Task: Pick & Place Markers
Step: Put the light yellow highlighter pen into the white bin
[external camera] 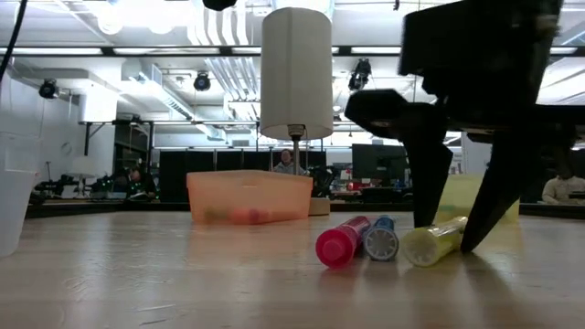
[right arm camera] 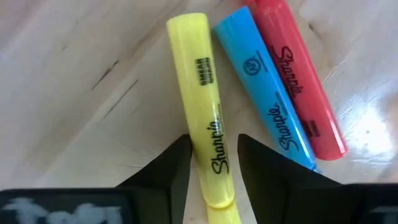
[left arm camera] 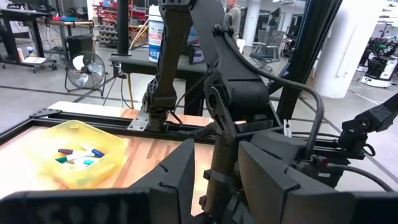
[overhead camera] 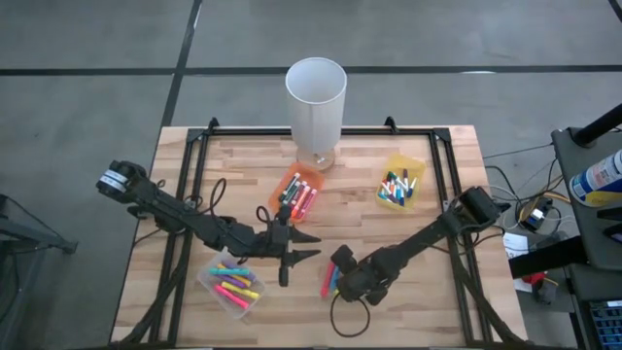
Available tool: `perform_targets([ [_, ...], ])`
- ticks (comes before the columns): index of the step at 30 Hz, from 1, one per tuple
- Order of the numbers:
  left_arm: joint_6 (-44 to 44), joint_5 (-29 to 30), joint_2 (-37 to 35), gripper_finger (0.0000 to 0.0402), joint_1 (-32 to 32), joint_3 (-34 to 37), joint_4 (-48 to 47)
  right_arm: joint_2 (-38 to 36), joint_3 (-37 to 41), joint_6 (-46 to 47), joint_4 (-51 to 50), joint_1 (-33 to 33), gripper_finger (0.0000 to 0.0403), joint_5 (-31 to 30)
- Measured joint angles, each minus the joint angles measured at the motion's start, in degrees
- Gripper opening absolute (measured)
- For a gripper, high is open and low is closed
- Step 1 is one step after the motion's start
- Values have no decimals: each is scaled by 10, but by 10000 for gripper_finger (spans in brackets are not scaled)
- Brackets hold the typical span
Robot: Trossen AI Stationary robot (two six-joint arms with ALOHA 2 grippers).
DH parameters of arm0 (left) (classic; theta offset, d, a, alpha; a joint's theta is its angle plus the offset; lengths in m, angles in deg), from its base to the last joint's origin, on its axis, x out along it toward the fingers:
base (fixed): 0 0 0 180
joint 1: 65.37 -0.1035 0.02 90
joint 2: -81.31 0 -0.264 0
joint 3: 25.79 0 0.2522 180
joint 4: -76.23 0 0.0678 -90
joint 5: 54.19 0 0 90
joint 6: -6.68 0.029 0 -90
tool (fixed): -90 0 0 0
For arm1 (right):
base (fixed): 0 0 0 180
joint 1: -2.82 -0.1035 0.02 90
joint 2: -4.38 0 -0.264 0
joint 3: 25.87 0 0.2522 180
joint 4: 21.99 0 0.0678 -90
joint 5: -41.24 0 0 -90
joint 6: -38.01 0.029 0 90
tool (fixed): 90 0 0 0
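Note:
Three markers lie side by side on the wood: yellow (right arm camera: pixel 200 93), blue (right arm camera: pixel 264 93) and red (right arm camera: pixel 298 81); the low view shows them as yellow (external camera: pixel 437 241), blue (external camera: pixel 380 242) and pink-red (external camera: pixel 339 246). My right gripper (right arm camera: pixel 213 155) points down over them, its fingers standing close on either side of the yellow marker. My left gripper (overhead camera: pixel 317 246) hangs open above the table's middle, holding nothing. My right gripper comes from above, fingers pointing down and lying across the yellow marker near one end (right arm camera: pixel 214 163), one finger (right arm camera: pixel 177 165) on each long side. The marker lies flat on the table. Whether the fingers touch it, I cannot tell.
The tall white cylinder (overhead camera: pixel 316 97) stands at the far edge. An orange bin (overhead camera: pixel 298 194) and a yellow bin (overhead camera: pixel 400 187) hold markers behind the grippers. A clear bin (overhead camera: pixel 233 287) with markers sits near the front left. Black frame rails (overhead camera: pixel 447 175) border the table.

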State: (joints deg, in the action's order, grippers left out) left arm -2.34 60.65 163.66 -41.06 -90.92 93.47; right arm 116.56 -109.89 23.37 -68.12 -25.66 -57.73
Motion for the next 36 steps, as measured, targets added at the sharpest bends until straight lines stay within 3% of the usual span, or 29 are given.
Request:
perform_targets([
  [4, 0, 0, 0, 119, 0, 0, 0, 0, 1, 47, -2, 9, 107, 45],
  [10, 0, 0, 0, 119, 0, 0, -2, -1, 2, 112, -2, 22, 50, 64],
  [17, -1, 0, 0, 119, 0, 0, -2, -21, 5, 159, -15, 21, 50, 87],
  [21, 8, 0, 0, 119, 0, 0, -2, -76, 4, 182, -18, 21, 50, 88],
  [28, 73, 1, 2, 119, 0, 1, -11, -184, 5, 214, -18, 22, 50, 29],
  [36, 82, 1, 7, 119, -1, 1, -11, -304, 5, 223, -13, 23, 50, -54],
])
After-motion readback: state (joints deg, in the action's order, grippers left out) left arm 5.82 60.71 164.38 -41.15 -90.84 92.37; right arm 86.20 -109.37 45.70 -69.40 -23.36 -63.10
